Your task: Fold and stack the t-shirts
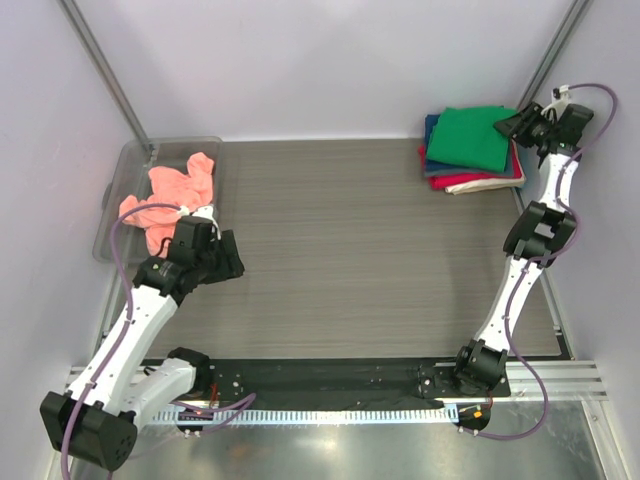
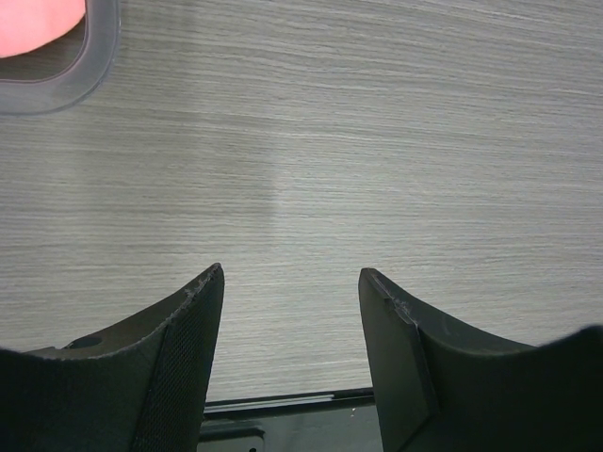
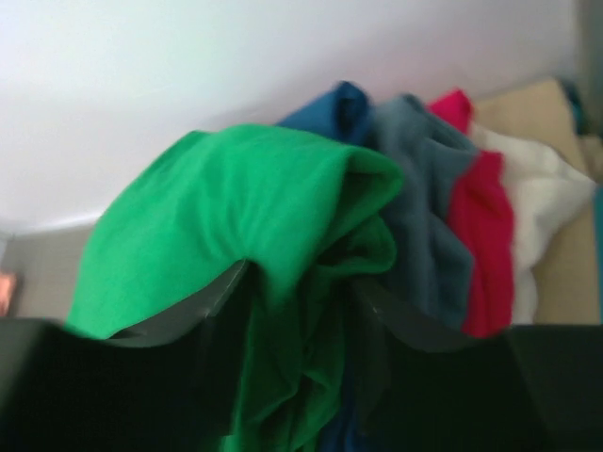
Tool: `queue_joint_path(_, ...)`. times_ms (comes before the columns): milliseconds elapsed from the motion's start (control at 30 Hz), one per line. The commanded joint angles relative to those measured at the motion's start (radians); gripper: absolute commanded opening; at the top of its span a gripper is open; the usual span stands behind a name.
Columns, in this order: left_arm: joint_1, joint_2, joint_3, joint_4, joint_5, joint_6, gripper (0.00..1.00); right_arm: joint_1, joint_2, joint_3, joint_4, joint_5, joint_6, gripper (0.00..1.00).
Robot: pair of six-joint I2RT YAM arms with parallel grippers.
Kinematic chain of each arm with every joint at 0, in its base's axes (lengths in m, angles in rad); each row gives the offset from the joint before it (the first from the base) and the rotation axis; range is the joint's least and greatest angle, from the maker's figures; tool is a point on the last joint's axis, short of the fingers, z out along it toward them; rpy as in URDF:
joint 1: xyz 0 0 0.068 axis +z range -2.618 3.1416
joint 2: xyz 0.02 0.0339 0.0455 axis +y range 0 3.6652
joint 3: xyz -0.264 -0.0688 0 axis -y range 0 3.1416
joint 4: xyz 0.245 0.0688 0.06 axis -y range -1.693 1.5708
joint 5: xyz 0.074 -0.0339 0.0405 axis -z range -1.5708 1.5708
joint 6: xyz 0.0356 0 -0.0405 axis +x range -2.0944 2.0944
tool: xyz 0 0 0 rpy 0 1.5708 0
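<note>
The bright green t-shirt (image 1: 472,136) lies folded on top of a stack at the table's far right. Under it are the navy blue (image 1: 432,128), red (image 1: 470,181) and cream-white (image 1: 492,183) folded shirts. My right gripper (image 1: 520,122) is at the stack's right edge. In the right wrist view its fingers (image 3: 212,297) open around a bunched fold of the green shirt (image 3: 236,202). The salmon-pink t-shirt (image 1: 170,195) lies crumpled in the bin at the far left. My left gripper (image 2: 290,282) is open and empty over bare table, near the bin.
A clear plastic bin (image 1: 120,190) stands at the far left; its corner shows in the left wrist view (image 2: 80,66). The grey wood-grain table (image 1: 340,250) has a black strip and metal rail along the near edge. White walls enclose the back and sides.
</note>
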Motion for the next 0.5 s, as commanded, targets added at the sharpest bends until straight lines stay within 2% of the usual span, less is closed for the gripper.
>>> queue_joint_path(0,-0.001,0.002,0.001,0.031,0.001,0.005,0.60,-0.020,-0.039,-0.042,0.008,0.197,-0.048,0.57)
queue_joint_path(33,-0.001,0.000,0.001,0.031,0.003,0.005,0.60,-0.026,-0.071,-0.059,0.008,0.285,-0.047,0.61)
queue_joint_path(133,-0.002,-0.010,0.001,0.033,0.009,0.005,0.60,-0.058,-0.137,-0.114,0.009,0.393,-0.013,0.71)
queue_joint_path(167,-0.001,-0.012,0.000,0.034,0.009,0.005,0.60,-0.067,-0.153,-0.123,0.013,0.430,0.011,0.72)
queue_joint_path(467,-0.001,-0.058,-0.002,0.040,0.030,0.008,0.60,-0.138,-0.406,-0.276,0.016,0.540,0.110,0.87)
